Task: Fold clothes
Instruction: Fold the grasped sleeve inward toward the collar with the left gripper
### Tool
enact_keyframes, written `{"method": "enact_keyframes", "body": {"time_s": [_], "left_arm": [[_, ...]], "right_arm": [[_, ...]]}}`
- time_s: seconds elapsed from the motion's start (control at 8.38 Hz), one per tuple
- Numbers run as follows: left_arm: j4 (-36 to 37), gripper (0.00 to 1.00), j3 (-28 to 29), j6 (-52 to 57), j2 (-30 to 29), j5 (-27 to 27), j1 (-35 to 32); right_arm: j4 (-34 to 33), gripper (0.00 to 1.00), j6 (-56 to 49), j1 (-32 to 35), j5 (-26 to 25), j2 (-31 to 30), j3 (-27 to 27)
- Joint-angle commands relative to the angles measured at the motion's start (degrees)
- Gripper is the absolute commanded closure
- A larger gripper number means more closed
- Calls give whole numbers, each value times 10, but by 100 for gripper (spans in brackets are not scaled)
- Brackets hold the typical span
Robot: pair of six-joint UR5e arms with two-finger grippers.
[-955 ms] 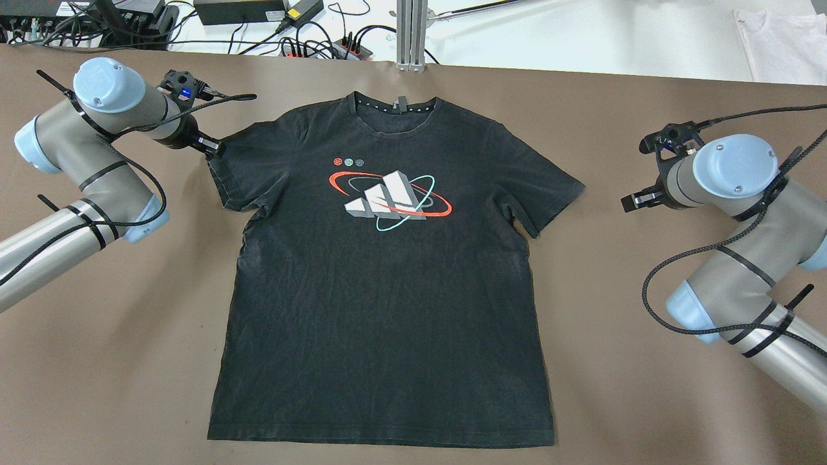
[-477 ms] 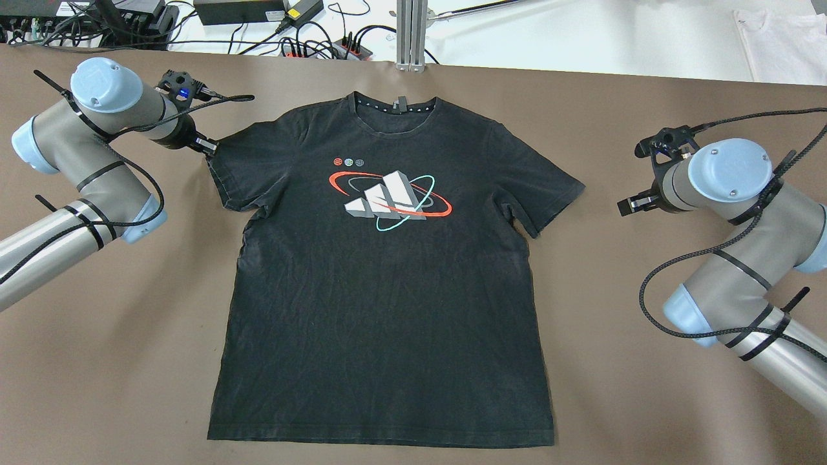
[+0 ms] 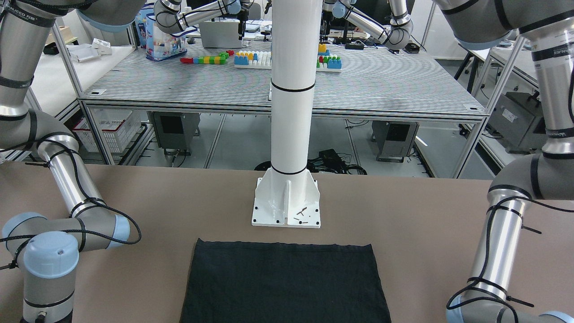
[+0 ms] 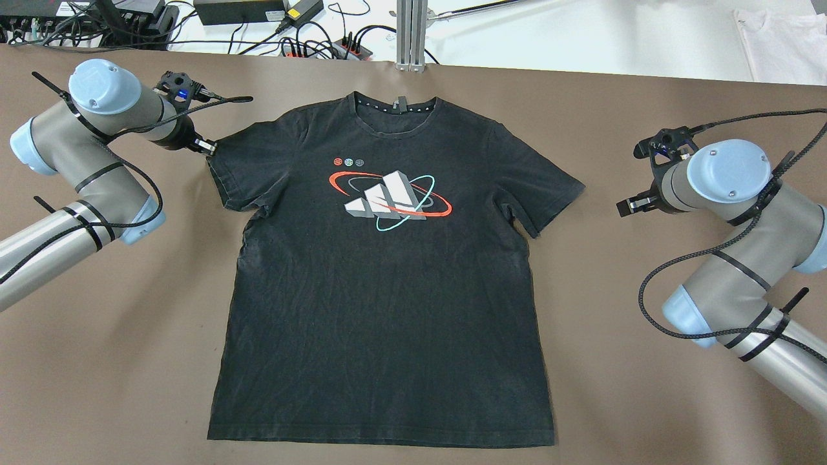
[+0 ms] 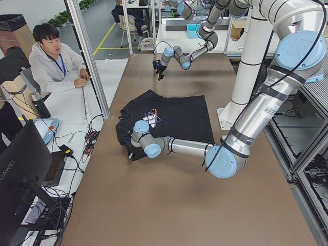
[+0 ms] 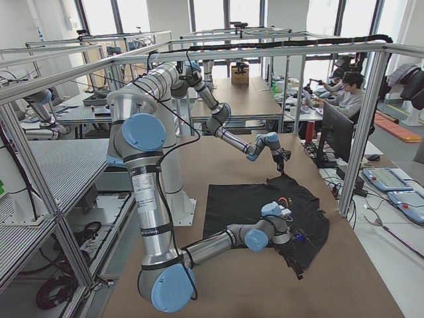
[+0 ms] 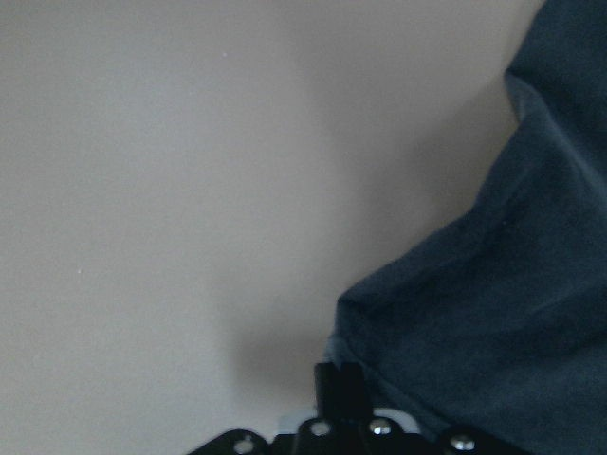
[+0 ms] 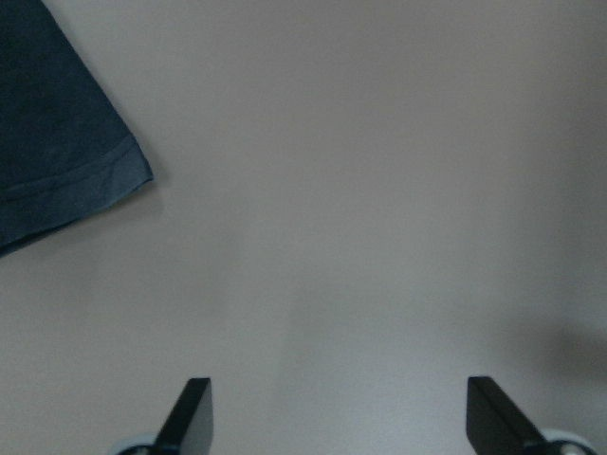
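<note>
Clothes (image 4: 387, 303): a black T-shirt with a printed chest logo, lying flat and face up at the centre of the brown bench (image 4: 116, 361), collar away from the robot. Left claw (image 4: 209, 148): fingers together at the corner of the shirt's sleeve on the robot's left, apparently touching its hem; whether fabric is pinched cannot be told. Right claw (image 4: 625, 206): fingers spread wide over bare bench, near but apart from the opposite sleeve.
</note>
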Motion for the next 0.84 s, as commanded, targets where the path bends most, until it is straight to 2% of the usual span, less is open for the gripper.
{"method": "enact_keyframes", "body": {"time_s": [0.0, 0.36, 0.6, 0.72], "left_arm": [[3, 100, -34, -53, -7, -22, -3], [10, 100, -42, -174, -58, -12, 9], [18, 100, -40, -231, -93, 48, 62], [44, 100, -41, -247, -111, 50, 72]], "right_arm": [[0, 6, 0, 0, 0, 0, 0], [0, 6, 2, -3, 0, 0, 0], [1, 6, 10, -4, 0, 0, 1], [0, 6, 10, -5, 0, 2, 0]]}}
